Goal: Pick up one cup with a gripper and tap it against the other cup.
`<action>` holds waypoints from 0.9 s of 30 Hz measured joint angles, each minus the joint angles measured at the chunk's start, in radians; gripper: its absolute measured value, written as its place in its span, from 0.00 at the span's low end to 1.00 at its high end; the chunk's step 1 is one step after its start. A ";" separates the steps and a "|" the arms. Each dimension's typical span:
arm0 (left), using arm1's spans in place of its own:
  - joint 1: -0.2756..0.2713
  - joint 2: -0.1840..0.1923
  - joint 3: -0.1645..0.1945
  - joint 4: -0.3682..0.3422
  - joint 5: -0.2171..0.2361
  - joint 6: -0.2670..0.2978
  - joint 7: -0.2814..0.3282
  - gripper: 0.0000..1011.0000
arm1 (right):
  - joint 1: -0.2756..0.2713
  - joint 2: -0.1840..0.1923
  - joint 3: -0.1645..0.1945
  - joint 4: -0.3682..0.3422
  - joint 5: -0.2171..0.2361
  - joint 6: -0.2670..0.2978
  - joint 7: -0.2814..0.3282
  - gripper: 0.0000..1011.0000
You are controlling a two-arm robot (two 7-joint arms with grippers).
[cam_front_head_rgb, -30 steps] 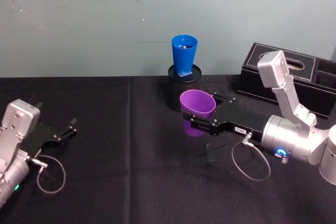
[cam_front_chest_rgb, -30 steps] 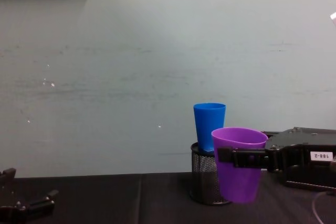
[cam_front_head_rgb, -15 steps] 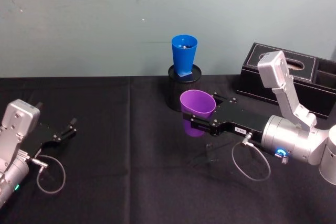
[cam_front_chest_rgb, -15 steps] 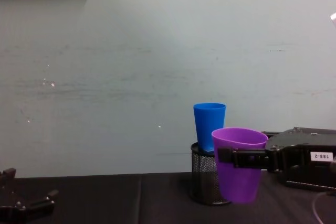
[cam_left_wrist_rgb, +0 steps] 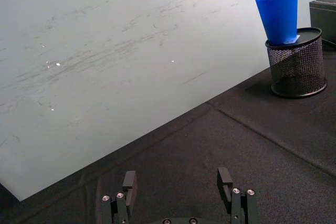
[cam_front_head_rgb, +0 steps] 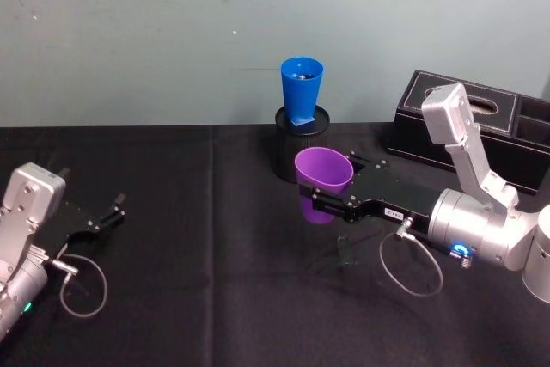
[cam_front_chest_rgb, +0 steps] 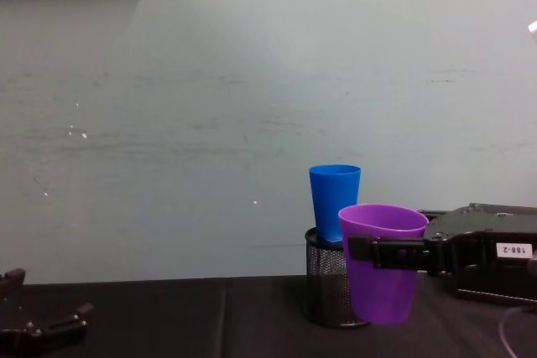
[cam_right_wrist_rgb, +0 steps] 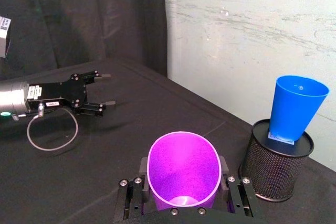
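1. Right end effector (cam_front_head_rgb: 320,202) is clamped on the purple cup (cam_front_head_rgb: 321,185), holding it above the table (cam_front_head_rgb: 198,281).
2. Pickup looks done; the tap does too.
3. Blue cup (cam_front_head_rgb: 302,92) stands on the upturned mesh pen holder (cam_front_head_rgb: 296,149), just beyond.
4. Left end effector (cam_front_head_rgb: 109,214) rests spread apart, idle.

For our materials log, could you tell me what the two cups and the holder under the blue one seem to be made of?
Purple cup: likely plastic, smooth, matte, uniform colour, thin rim.
Blue cup: likely the same plastic, plain and opaque.
Holder: black wire mesh, probably metal; the open weave shows.
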 joint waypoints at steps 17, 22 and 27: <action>0.000 0.000 0.000 0.000 0.000 0.000 0.000 0.99 | 0.000 0.000 0.000 0.000 0.000 0.000 0.000 0.71; 0.000 0.000 0.000 0.000 0.000 0.000 0.000 0.99 | -0.006 0.009 -0.006 -0.012 0.000 -0.012 0.012 0.71; 0.000 0.000 0.000 0.000 0.000 0.000 0.000 0.99 | -0.023 0.024 -0.013 -0.046 -0.006 -0.013 0.016 0.71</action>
